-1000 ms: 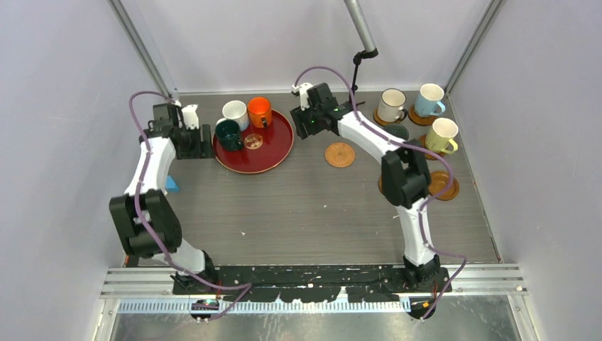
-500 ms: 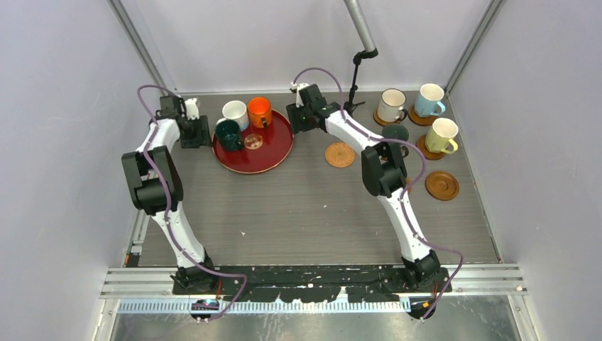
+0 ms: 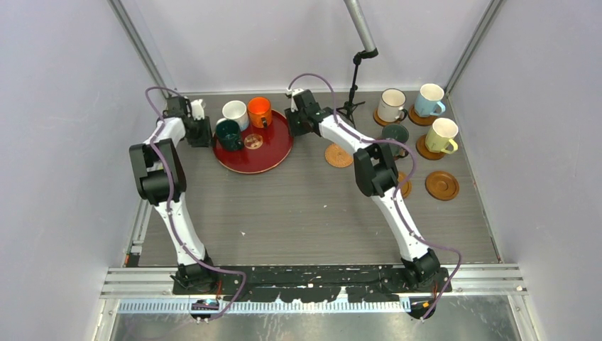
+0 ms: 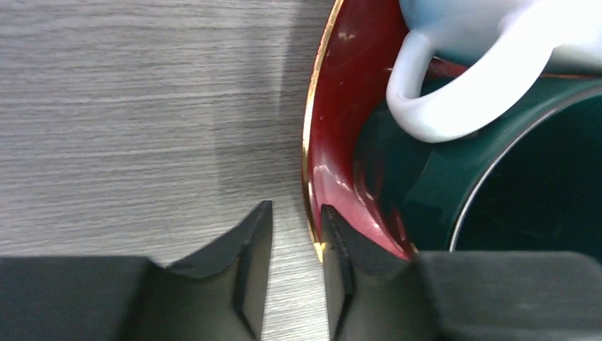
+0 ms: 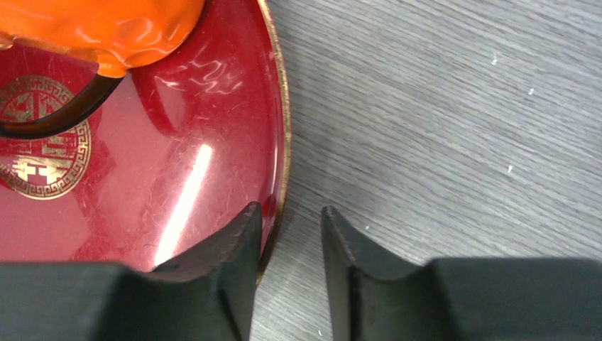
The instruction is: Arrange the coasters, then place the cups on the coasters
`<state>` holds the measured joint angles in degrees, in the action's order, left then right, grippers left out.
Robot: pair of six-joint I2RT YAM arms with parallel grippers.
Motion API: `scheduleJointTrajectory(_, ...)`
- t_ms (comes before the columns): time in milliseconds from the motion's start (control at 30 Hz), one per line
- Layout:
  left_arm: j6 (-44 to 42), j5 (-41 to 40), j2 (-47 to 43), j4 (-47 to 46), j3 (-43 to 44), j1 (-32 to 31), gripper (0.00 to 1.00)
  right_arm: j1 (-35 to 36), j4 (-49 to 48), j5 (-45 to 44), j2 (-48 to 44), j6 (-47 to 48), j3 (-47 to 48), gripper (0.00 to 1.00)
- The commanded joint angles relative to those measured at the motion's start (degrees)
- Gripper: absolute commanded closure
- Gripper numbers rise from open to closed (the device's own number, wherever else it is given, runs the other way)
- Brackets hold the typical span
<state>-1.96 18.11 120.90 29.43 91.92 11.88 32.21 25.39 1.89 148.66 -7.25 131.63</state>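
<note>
The red tray (image 3: 250,165) is straddled at its rim on both sides. On it are stood the dark teal cup (image 3: 228,134), the white cup (image 3: 234,111) and the orange cup (image 3: 260,111). The left gripper (image 4: 297,227) is held narrowly parted over the left rim, with the dark teal cup just beside its inner finger. The right gripper (image 5: 291,227) is held likewise at the right rim, with the orange cup farther in. Neither is clamped.

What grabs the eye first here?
The red tray at the back, left of centre, with an arm at each side: the left fingers straddle its left rim and the right fingers its right rim, gaps visible. On it stand a white mug, an orange mug and a teal mug; at back right a cream mug, a blue mug and a yellow mug sit on coasters.
</note>
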Motion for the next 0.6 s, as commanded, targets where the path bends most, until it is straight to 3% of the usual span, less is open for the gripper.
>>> scheduleJointTrajectory(0,-0.5,1.5,-0.7,-1.8,-0.3,-1.0,0.73,1.2,0.4,-1.7,-1.0,0.8,0.7,0.65)
scheduleJointTrajectory(133,-1.6,1.3,-3.8,-1.7,-4.5,-1.7,0.91,1.3,-0.3,-3.9,-4.9,0.9,-5.5,0.87)
scheduleJointTrajectory(233,-2.9,0.9,-7.1,-1.2,-9.2,-2.3,0.97,1.5,0.0,-4.2,-7.9,0.8,-10.0,0.99)
scheduleJointTrajectory(567,-8.1,1.8,-19.9,2.9,-25.1,-3.6,1.00,2.5,-1.5,-2.7,-23.4,-0.9,-35.5,1.00)
